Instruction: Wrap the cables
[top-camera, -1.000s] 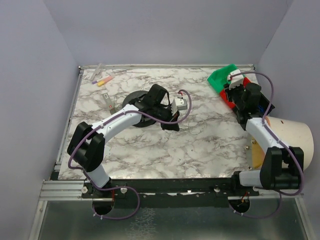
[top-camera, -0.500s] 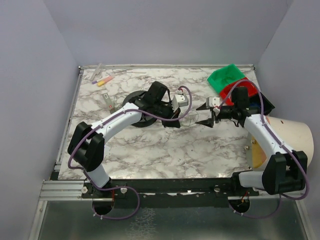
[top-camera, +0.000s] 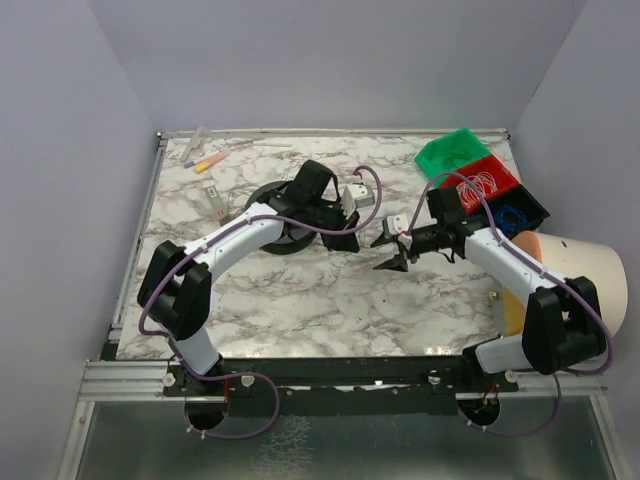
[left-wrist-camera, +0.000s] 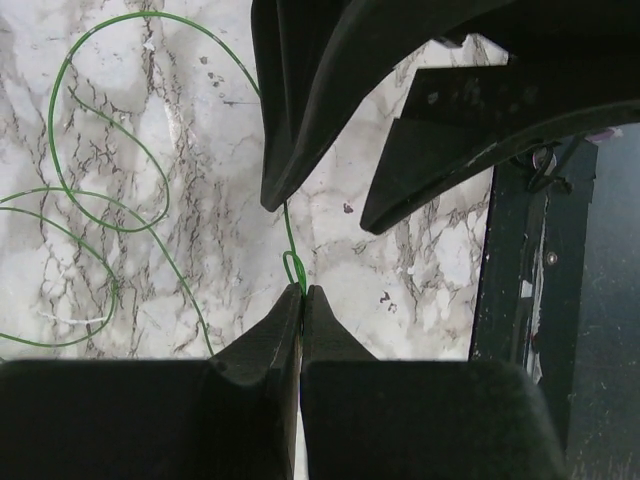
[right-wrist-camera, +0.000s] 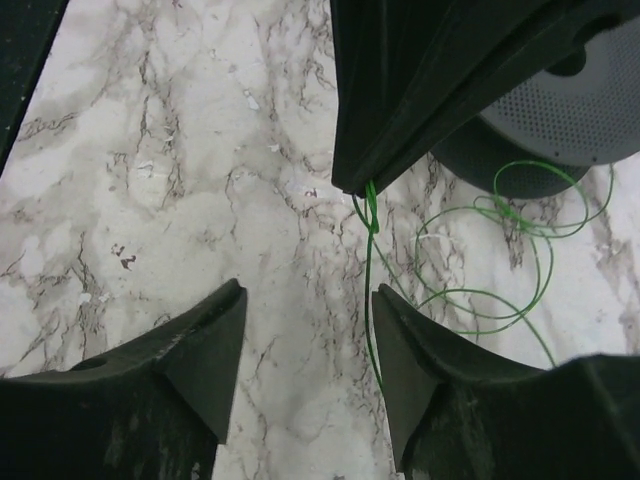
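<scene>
- Top view: on the white marble-patterned table (top-camera: 300, 300), both arms reach in toward the middle, a little nearer the far edge.
- The left hand (top-camera: 350, 242) and the right hand (top-camera: 386, 252) point at each other, tips close together.
- A black round spool (top-camera: 272, 218) lies under the left arm, left of the middle.
- A green plastic bin (top-camera: 450, 152), a red bin (top-camera: 482, 180) and a black bin (top-camera: 515, 212) sit at the far right corner.
- The cable is too fine to make out from here.
- Left wrist view: the left hand (left-wrist-camera: 301, 300) is clenched, its tips pinching a thin green wire (left-wrist-camera: 292, 265) at a small loop.
- The rest of the wire lies in loose curls (left-wrist-camera: 100, 215) on the table.
- The right hand's two black fingers (left-wrist-camera: 300, 110) hang just beyond the pinch, spread apart.
- Right wrist view: the right hand (right-wrist-camera: 308, 340) is closing, jaws about half open and holding nothing.
- One strand of the green wire (right-wrist-camera: 369, 300) runs down just beside the inner edge of one finger; I cannot tell if they touch.
- The left hand (right-wrist-camera: 372, 190) grips the wire, whose loops (right-wrist-camera: 510, 250) spread toward the spool (right-wrist-camera: 480, 165).
</scene>
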